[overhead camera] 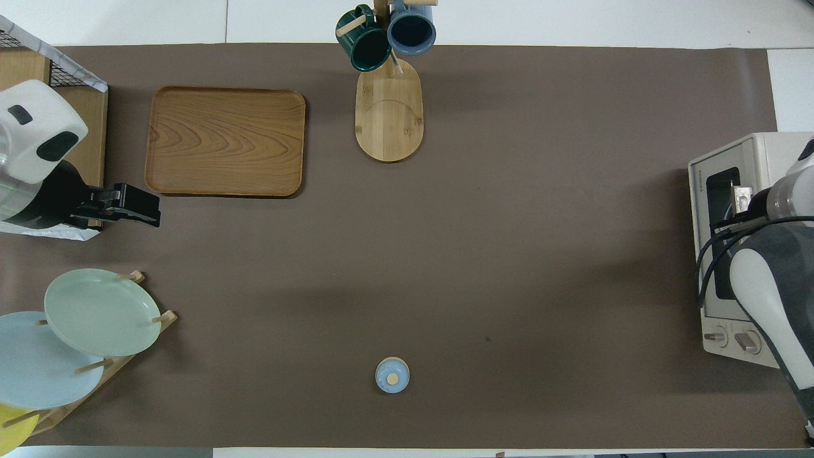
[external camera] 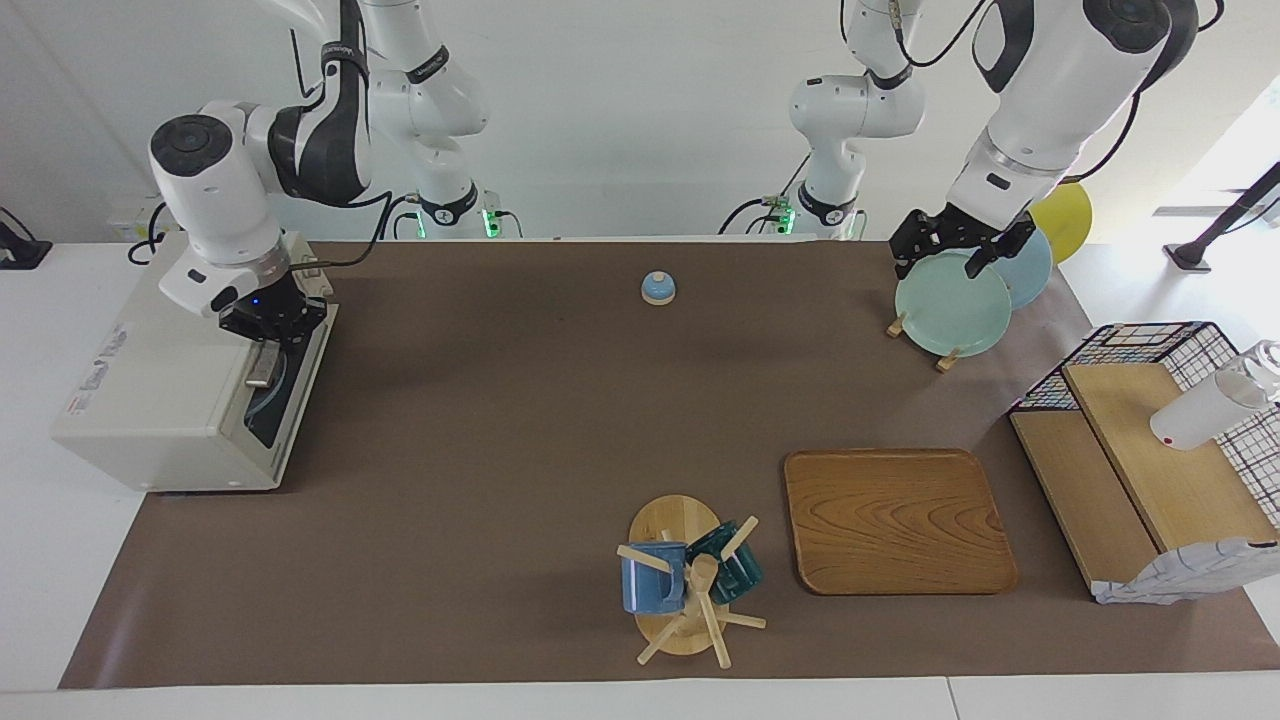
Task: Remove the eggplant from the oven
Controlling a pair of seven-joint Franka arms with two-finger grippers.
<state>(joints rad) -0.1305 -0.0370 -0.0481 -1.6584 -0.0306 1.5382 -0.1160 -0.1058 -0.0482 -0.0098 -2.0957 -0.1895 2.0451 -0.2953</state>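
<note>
The cream-white oven [external camera: 170, 400] stands at the right arm's end of the table, with its dark glass door shut; it also shows in the overhead view [overhead camera: 741, 159]. My right gripper [external camera: 272, 325] is down at the metal bar handle [external camera: 262, 372], at the end of the handle nearer to the robots. In the overhead view the right arm covers part of the door. The eggplant is hidden; only a pale round shape shows through the glass. My left gripper [external camera: 940, 262] is open and waits above the mat between the tray and the plate rack.
A rack of plates [external camera: 955, 300] stands beside the left gripper. A small blue bell [external camera: 657, 288], a wooden tray [external camera: 895, 520], a mug tree with two mugs [external camera: 685, 580] and a wire-and-wood shelf [external camera: 1140, 450] holding a white bottle [external camera: 1205, 408] are on the brown mat.
</note>
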